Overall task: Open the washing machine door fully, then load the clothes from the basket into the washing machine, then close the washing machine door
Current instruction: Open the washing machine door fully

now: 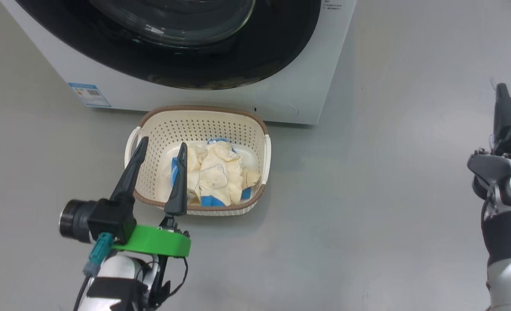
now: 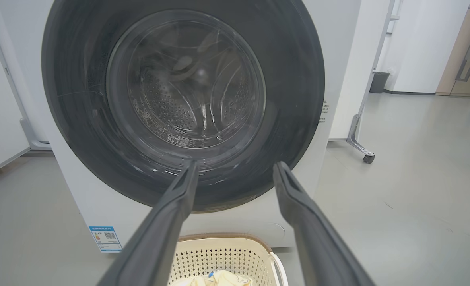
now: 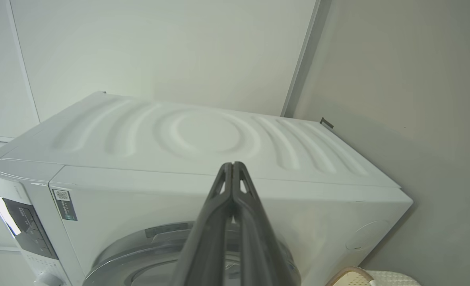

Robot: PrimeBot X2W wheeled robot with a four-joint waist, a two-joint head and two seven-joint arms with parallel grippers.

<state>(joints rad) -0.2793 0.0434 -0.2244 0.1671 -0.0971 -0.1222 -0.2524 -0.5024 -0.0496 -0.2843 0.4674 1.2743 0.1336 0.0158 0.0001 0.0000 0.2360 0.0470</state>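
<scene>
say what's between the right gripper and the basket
Bare grey floor, nothing else, between the right gripper and the basket, in the head view.

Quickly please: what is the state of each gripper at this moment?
Left gripper: open, holding nothing.
Right gripper: closed, jaws pressed together, holding nothing.
</scene>
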